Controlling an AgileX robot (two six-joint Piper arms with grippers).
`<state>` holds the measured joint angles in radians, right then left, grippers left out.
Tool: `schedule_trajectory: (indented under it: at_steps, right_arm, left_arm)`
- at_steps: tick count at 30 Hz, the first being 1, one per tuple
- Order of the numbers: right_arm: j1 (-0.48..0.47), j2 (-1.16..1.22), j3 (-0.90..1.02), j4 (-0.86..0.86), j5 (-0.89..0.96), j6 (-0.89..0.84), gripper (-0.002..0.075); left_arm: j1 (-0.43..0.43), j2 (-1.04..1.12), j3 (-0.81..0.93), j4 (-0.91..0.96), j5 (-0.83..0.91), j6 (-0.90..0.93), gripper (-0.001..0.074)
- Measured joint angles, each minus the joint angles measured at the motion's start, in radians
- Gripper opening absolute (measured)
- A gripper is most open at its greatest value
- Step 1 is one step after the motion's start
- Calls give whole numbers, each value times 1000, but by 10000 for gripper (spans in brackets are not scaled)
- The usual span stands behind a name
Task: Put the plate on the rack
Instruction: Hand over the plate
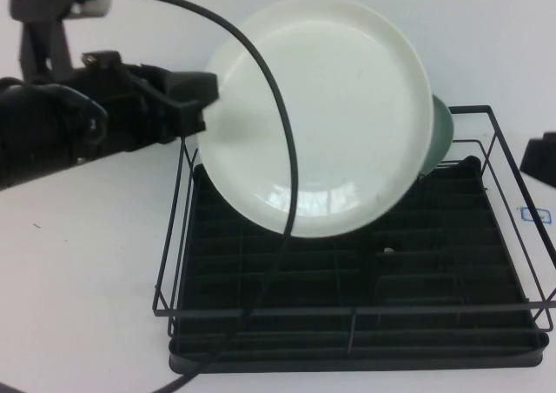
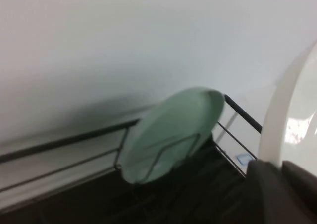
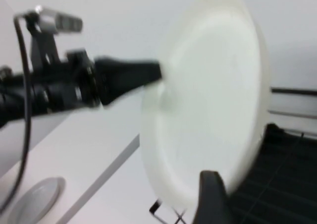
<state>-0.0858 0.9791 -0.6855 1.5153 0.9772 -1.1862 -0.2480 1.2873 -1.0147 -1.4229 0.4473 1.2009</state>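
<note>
Plate (image 1: 330, 106) handling is the whole of this step: the white disc hangs above the far half of the rack (image 1: 356, 323), tilted with its face toward the near side, pinched by its left rim in my left hand (image 1: 208, 104), whose fingers are clamped tight on that edge. My right hand (image 1: 543, 158) sits at the far right edge of the scene, just beyond the rack's right wall; in its own camera one dark fingertip (image 3: 210, 196) stands close beside the plate's lower rim with nothing between the fingers, so I read it as spread apart and holding nothing. Behind the white plate, a mint-green plate (image 2: 171, 135) already leans in the wire dividers at the rack's far right. To do this well, I judge I should stand the plate more upright, line its lower edge with a free slot on the near side of the green one, and lower slowly until the rim seats between two wires before I let go. A one-sided rim grip can let the plate swing or slip, so I should keep it steady and avoid knocking the green plate.
</note>
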Motion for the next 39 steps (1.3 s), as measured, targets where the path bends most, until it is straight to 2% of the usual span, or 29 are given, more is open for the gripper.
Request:
schedule_trajectory:
  at_steps: [6, 16, 20, 22, 24, 27, 29, 32, 35, 39]
  right_arm:
    - [24, 67, -80, 14, 0, -9, 480]
    - [163, 197, -120, 16, -105, -33, 481]
    - [212, 249, -120, 61, -127, -60, 456]
    - [224, 268, -120, 80, -130, -74, 414]
    - [227, 284, -120, 91, -134, -84, 338]
    - [228, 296, -120, 105, -146, -108, 167]
    - [228, 303, -120, 109, -181, -133, 132]
    - [228, 305, -128, 110, -216, -196, 113]
    - [228, 305, -171, 77, -234, -234, 104]
    - [230, 305, -281, -102, -299, -226, 101]
  left_arm:
    - [-2, 53, 0, -38, 93, 19, 6]
    - [-2, 59, 0, -152, 144, 61, 6]
    - [-2, 61, 0, -154, 149, 81, 6]
    - [-2, 61, 0, -155, 149, 94, 6]
    - [-2, 61, 0, -158, 153, 94, 6]
    - [-2, 61, 0, -158, 156, 99, 8]
    - [-2, 61, 0, -162, 168, 126, 13]
    - [-2, 61, 0, -162, 197, 154, 57]
    - [-2, 61, 0, -164, 244, 154, 148]
    - [-2, 57, 0, -162, 307, 153, 262]
